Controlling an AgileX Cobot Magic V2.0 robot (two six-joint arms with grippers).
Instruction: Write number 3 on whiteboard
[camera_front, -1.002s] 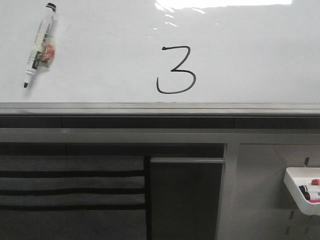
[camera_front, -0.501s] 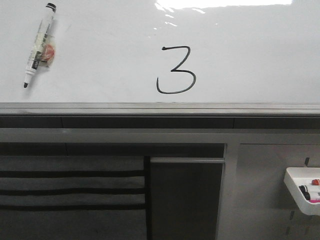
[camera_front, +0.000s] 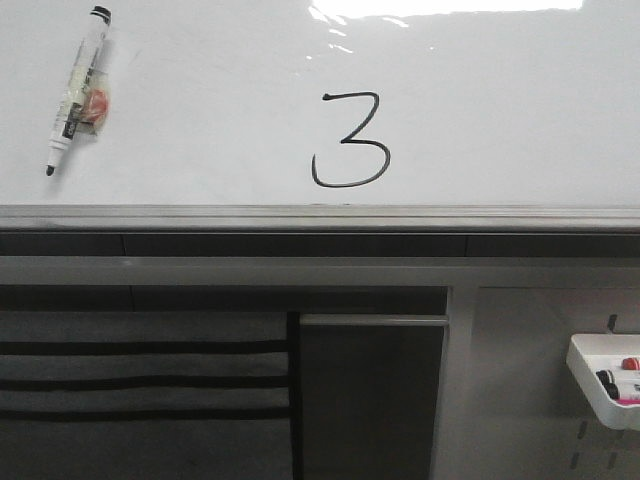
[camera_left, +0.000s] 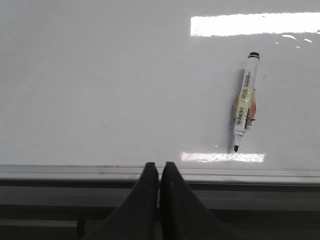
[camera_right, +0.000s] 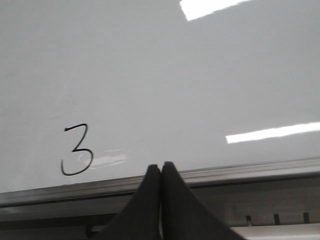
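A thin black number 3 (camera_front: 350, 140) is drawn on the glossy whiteboard (camera_front: 520, 110), just above its grey ledge (camera_front: 320, 217). It also shows in the right wrist view (camera_right: 76, 150). A white marker (camera_front: 75, 88) with a black tip lies uncapped on the board at the far left, also in the left wrist view (camera_left: 245, 115). My left gripper (camera_left: 159, 166) is shut and empty, over the ledge, apart from the marker. My right gripper (camera_right: 160, 166) is shut and empty, over the ledge, beside the 3. Neither gripper shows in the front view.
Below the ledge are grey frame rails and a dark panel (camera_front: 372, 395). A grey pegboard panel (camera_front: 520, 400) at the lower right carries a white tray (camera_front: 605, 380) with several markers. Light glare (camera_front: 440, 8) runs along the board's top.
The front view has shifted very slightly; the 3, the marker and the board stand as before.
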